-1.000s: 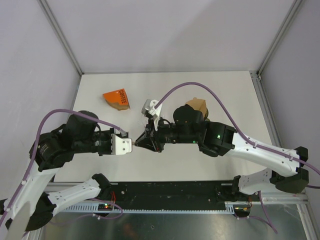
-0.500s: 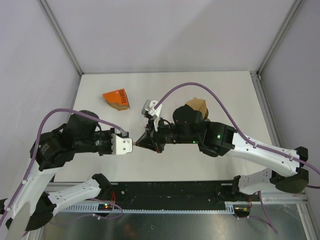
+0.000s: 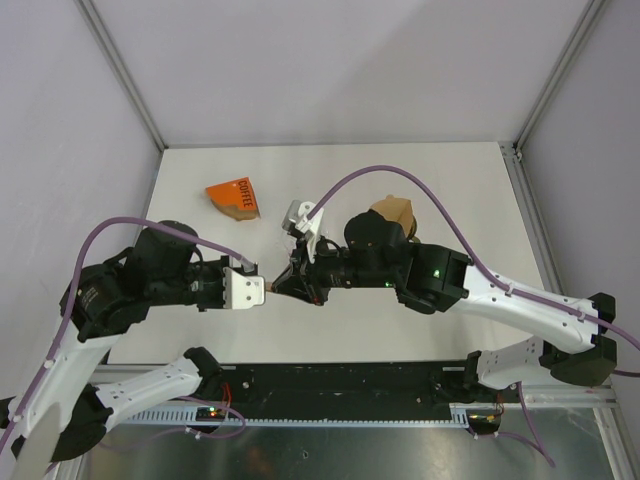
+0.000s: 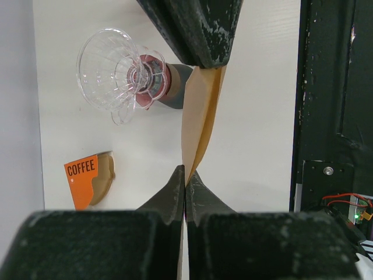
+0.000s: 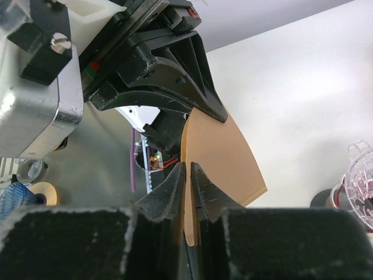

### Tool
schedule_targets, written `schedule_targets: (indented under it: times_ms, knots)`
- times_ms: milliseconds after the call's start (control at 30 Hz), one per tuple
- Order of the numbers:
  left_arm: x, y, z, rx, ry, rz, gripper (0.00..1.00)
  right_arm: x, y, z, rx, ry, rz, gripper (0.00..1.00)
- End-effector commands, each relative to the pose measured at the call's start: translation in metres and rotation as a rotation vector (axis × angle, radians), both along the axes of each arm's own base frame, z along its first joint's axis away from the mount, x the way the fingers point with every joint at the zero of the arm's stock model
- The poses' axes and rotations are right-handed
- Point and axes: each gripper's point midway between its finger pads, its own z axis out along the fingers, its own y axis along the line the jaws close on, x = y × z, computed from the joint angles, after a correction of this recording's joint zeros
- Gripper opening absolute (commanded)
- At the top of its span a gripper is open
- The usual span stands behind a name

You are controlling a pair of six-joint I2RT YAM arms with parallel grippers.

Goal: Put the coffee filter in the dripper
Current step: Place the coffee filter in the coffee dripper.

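Observation:
A brown paper coffee filter (image 4: pixel 201 116) hangs in the air between my two grippers, above the table's near middle. My left gripper (image 4: pixel 185 175) is shut on its pointed lower end. My right gripper (image 5: pixel 187 172) meets it tip to tip, its jaws pinched on one edge of the coffee filter (image 5: pixel 224 154), whose two layers spread slightly apart. In the top view only a sliver of the filter (image 3: pixel 270 287) shows between the left gripper (image 3: pixel 262 287) and the right gripper (image 3: pixel 284 283). The clear glass dripper (image 4: pixel 113 70) lies on its side on the table behind them; in the top view the right arm hides most of this dripper (image 3: pixel 299 214).
An orange packet marked COFFEE (image 3: pixel 235 199) lies at the back left of the white table (image 3: pixel 470 190). A brown pack (image 3: pixel 394 211) sits behind the right arm. The black front rail (image 4: pixel 332 116) runs along the table's near edge.
Hardly anything has moved. Both grippers stay tip to tip on the filter, and the right jaws have shifted only slightly.

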Motion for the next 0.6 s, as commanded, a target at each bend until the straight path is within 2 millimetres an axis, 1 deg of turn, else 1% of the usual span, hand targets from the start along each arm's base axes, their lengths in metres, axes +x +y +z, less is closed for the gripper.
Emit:
schedule_targets:
  times_ms: [0,400,567]
  knots:
    - [-0.005,-0.001,0.005,-0.009,0.002,-0.027,0.0,0.002,0.001,0.0,-0.006,-0.024,-0.008,0.13]
    - [-0.005,-0.003,0.005,-0.01,0.008,-0.032,0.0,0.0,0.004,-0.011,-0.052,-0.03,-0.004,0.19]
    - [-0.005,-0.003,0.003,-0.003,0.01,-0.028,0.0,-0.004,0.007,-0.012,-0.054,-0.023,0.017,0.21]
